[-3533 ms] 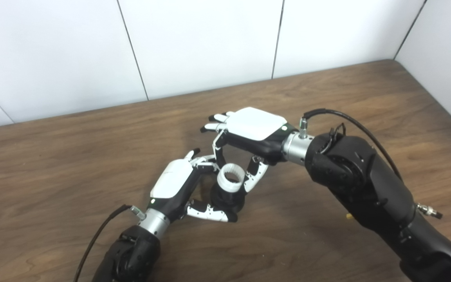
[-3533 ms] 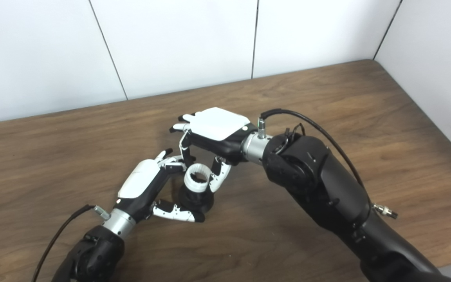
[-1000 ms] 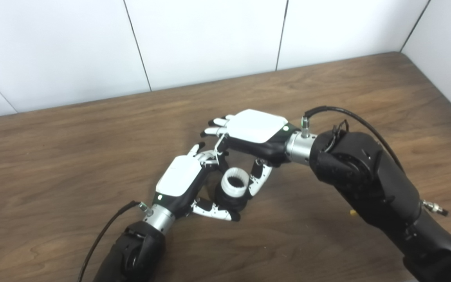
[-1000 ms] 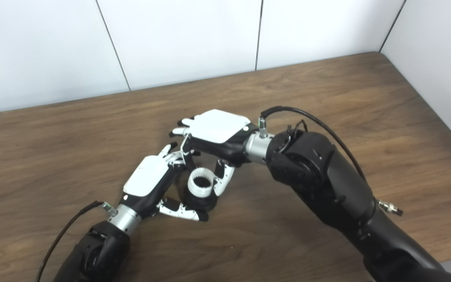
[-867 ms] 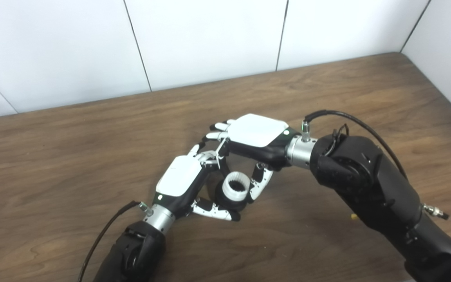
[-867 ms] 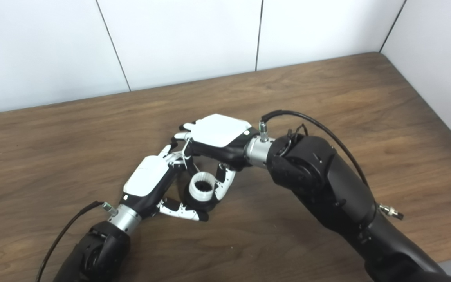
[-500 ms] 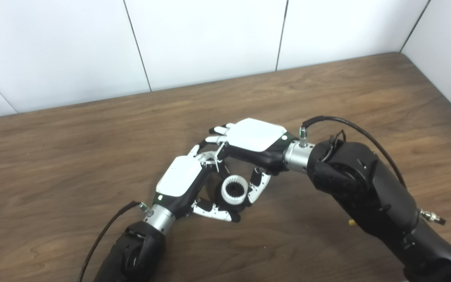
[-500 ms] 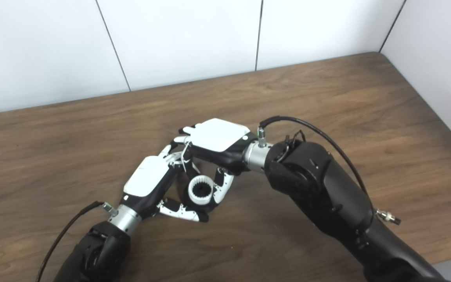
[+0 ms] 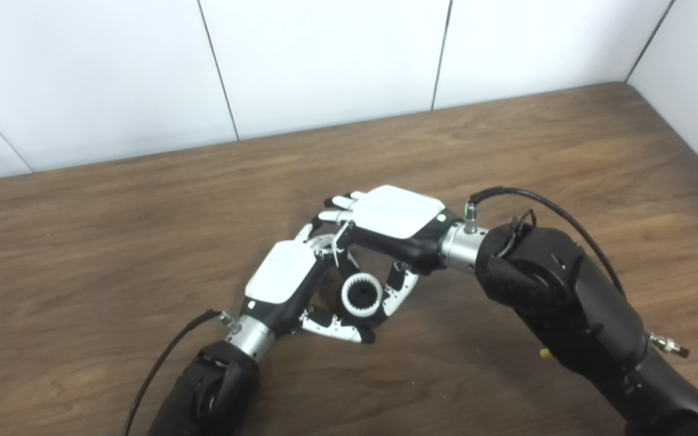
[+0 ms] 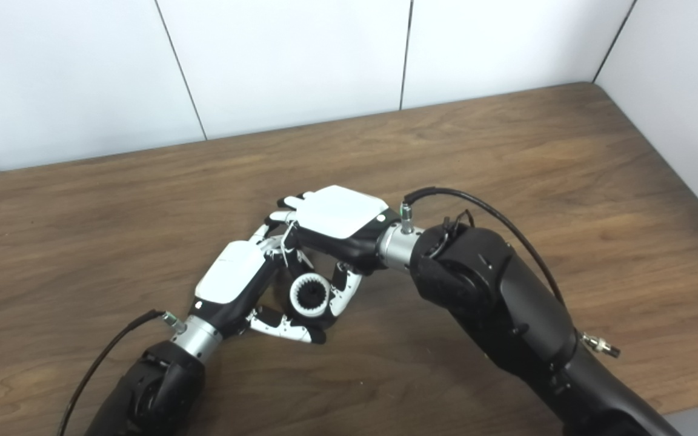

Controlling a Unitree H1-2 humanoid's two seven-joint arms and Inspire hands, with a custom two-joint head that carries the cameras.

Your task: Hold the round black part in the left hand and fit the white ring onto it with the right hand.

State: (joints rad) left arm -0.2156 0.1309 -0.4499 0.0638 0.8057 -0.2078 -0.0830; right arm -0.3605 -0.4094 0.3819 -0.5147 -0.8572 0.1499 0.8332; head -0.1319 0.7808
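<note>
Two hands meet over the table: left hand grips the round black part; right hand pinches the toothed white ring directly atop it, beneath its palm.

Bare lab bench: wooden table, plain white wall panels.

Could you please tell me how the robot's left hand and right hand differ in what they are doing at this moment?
The left hand comes in low from the near side, curled around the round black part with its thumb beneath. The right hand reaches across from above, back facing up, fingers pointing down to pinch the white ring. The left steadies from beside; the right presses from overhead. Both have white backs and are closed on something.
</note>
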